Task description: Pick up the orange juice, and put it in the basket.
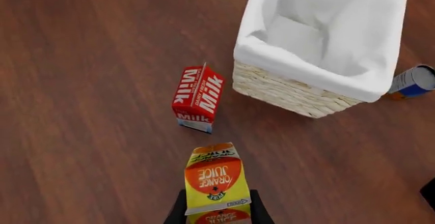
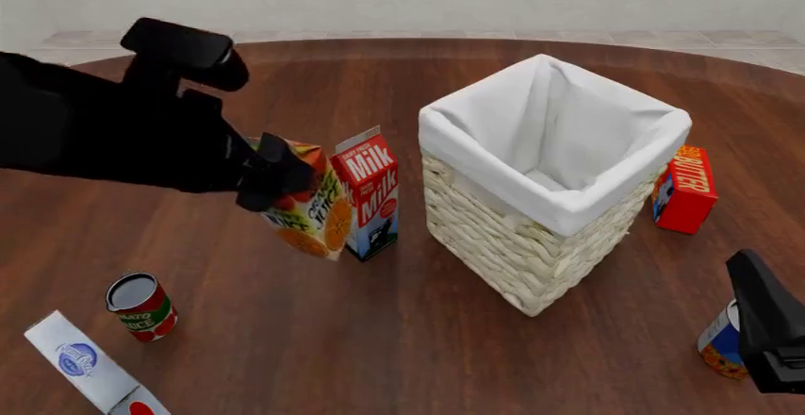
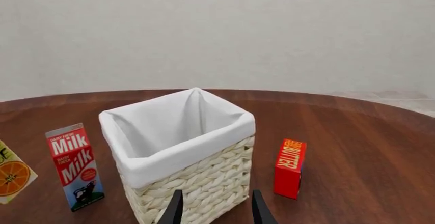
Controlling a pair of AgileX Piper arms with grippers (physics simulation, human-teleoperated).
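My left gripper (image 2: 279, 177) is shut on the orange juice (image 2: 308, 209), a yellow and orange gable-top carton, and holds it tilted above the table, just left of the milk carton (image 2: 369, 191). In the left wrist view the orange juice (image 1: 216, 180) sits between my fingers (image 1: 178, 208), with the milk carton (image 1: 197, 99) and the basket (image 1: 299, 92) beyond. The basket (image 2: 534, 236) is tall pale wicker with white lining and stands right of the cartons. My right gripper (image 3: 215, 208) is open and empty at the front right, facing the basket (image 3: 197, 183).
A red butter box (image 2: 685, 189) stands right of the basket. A tomato can (image 2: 139, 307) and a white carton (image 2: 86, 366) lie at the front left. A can (image 2: 723, 341) sits by my right arm. The orange juice's edge (image 3: 12, 175) shows in the right wrist view.
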